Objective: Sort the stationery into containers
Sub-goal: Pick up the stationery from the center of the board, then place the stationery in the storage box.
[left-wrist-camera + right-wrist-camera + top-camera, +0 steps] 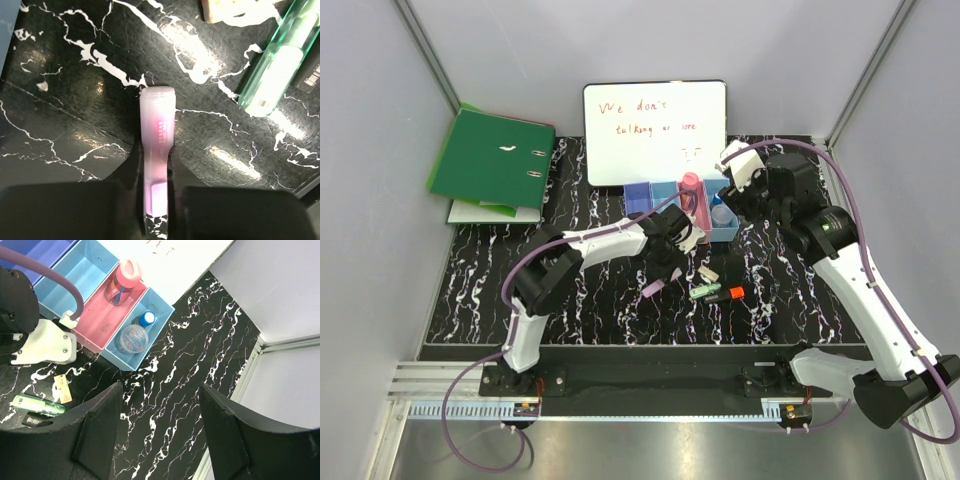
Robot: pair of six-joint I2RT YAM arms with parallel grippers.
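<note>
The lilac marker (157, 115) lies flat on the black marbled table, and my left gripper (156, 155) is shut on its rear half, a finger pressed to each side. From above the marker (654, 289) pokes out below the left gripper (667, 272). A green highlighter (705, 292) and an orange highlighter (735, 293) lie just to its right. The containers (642, 198) stand in a row before the whiteboard. A pink-capped bottle (125, 277) stands in the pink bin (95, 322). A blue-capped bottle (146, 318) and a round piece (132, 337) sit in the right-hand light blue bin (160, 315). My right gripper (160, 390) hangs open over bare table beside that bin.
A whiteboard (655, 130) with red writing leans at the back. A green ring binder (495, 160) lies at the back left. A small beige block (708, 273) lies near the highlighters. Grey walls close in both sides, and a metal rail runs along the right edge.
</note>
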